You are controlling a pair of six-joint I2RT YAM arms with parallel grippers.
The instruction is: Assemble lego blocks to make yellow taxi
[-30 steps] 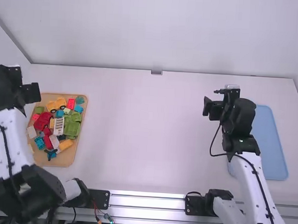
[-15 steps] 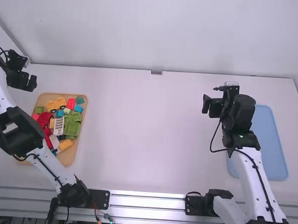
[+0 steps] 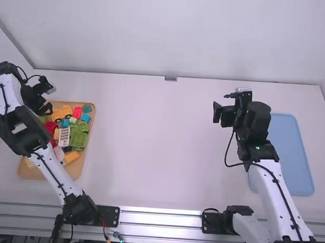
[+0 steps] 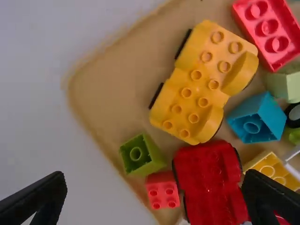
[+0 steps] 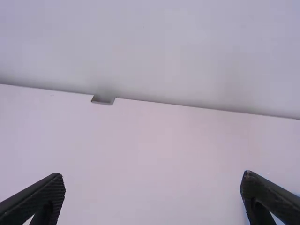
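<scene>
So the wooden tray is sitting at frame left in the high view, holding loose lego blocks. Right gripper is hanging right of centre, left gripper is hovering by the tray's upper-left corner, both gaping wide and empty. Yellow wheeled blocks are lying near the tray's top edge.

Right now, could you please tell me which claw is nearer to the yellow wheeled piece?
Left. The left claw is close beside the yellow piece; the right claw is far across the table.
</scene>
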